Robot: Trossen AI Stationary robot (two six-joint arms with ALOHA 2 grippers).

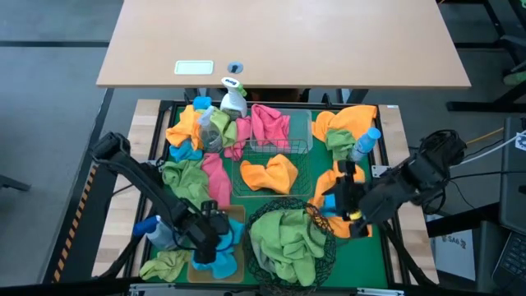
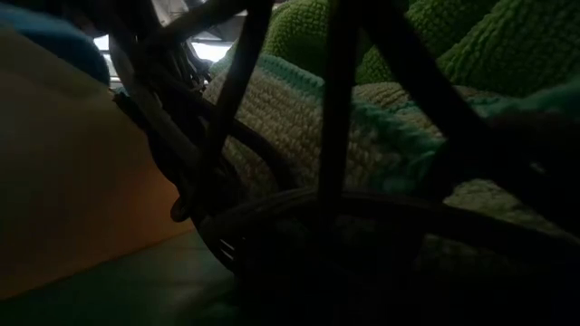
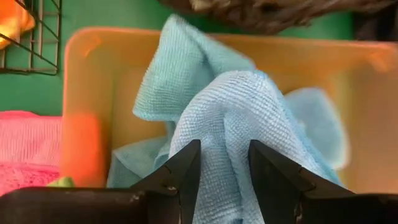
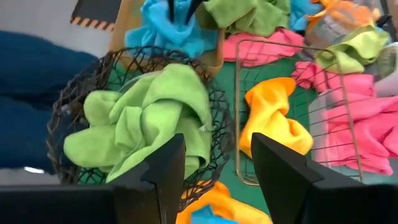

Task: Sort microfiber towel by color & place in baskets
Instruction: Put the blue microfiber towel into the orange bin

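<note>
My left gripper (image 1: 215, 236) hangs over the tan bin (image 1: 238, 215) at the near left. It is part open over a light blue towel (image 3: 217, 106) that lies in the bin with other blue towels. My right gripper (image 1: 339, 197) is held high at the near right, open and with nothing between its fingers (image 4: 217, 168). The round black mesh basket (image 1: 292, 247) holds green towels (image 4: 143, 118). An orange towel (image 1: 269, 173) lies in the wire basket (image 1: 306, 182). Pink towels (image 1: 269, 123) fill the clear basket (image 1: 306, 131) farther back. My left gripper has its two fingers apart over a raised fold of the light blue towel (image 3: 224, 162). It comes from above, slanting down. The bunched cloth shows beneath the gap between them. The rest of the towel spreads out below, resting in the tan bin (image 3: 93, 93).
Loose pink, green, orange and blue towels lie across the green mat (image 1: 374, 247). Spray bottles stand at the far edge (image 1: 233, 99), the right (image 1: 366, 144) and the near left (image 1: 156, 230). A person's blue-clad legs (image 4: 31, 93) show beyond the near edge.
</note>
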